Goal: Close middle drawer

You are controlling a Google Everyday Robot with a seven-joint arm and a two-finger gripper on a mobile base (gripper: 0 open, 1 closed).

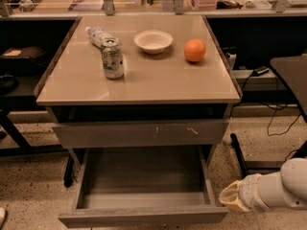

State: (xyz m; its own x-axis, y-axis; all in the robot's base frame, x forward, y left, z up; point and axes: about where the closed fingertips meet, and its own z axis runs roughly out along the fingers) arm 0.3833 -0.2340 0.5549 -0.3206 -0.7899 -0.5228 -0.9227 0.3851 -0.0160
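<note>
The middle drawer (144, 216) is pulled far out below the table top, and its bare grey box interior (144, 176) shows. Its plain front runs along the bottom of the camera view. Above it is another drawer front (139, 134) with pale scratch marks near its centre, only slightly out. My gripper (230, 199) is low at the right, at the end of my white arm (280, 188). It is just right of the open drawer's front right corner, close to it. I cannot tell whether it touches the drawer.
On the table top (144, 80) stand a can (112, 58), a plastic bottle lying down (97, 34), a white bowl (153, 41) and an orange (194, 50). A dark table (292, 73) and cables (276, 111) are at the right. Speckled floor surrounds the table.
</note>
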